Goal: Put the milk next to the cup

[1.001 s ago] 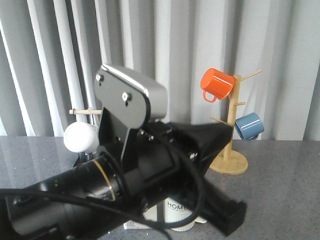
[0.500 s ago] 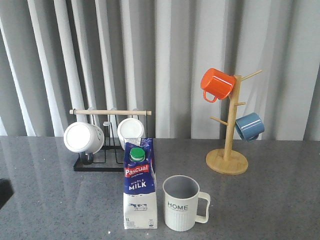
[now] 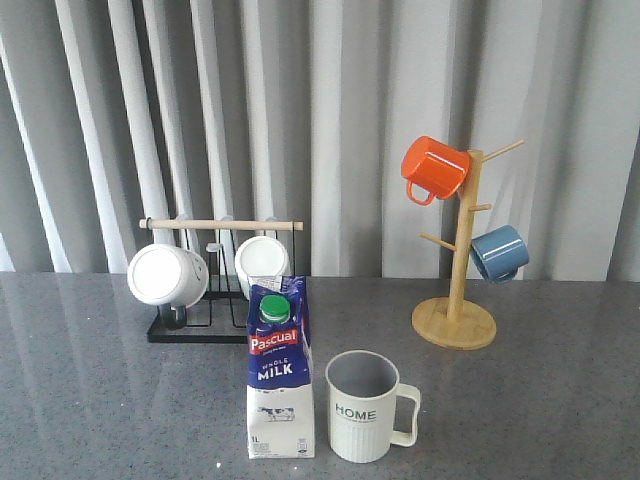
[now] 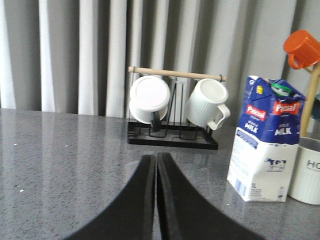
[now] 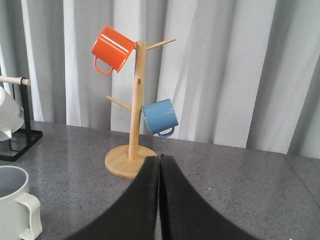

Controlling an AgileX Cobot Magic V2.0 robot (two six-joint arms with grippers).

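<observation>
grey table [image 3: 560,400], milk [image 3: 279,375], cup [image 3: 365,406], racks

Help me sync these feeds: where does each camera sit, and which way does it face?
Front: above the table, facing the curtain; milk beside cup; no robot parts.
Left wrist: low over the table, facing the black rack and the milk; shut left hand below.
Right wrist: low, facing the mug tree; shut right hand below.
All three show the cup.

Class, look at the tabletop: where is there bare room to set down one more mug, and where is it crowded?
Bare: the near-left table, left of the milk and in front of the black rack; also the right side, in front of the wooden mug tree. Crowded: the middle, where milk and cup stand close together.
</observation>
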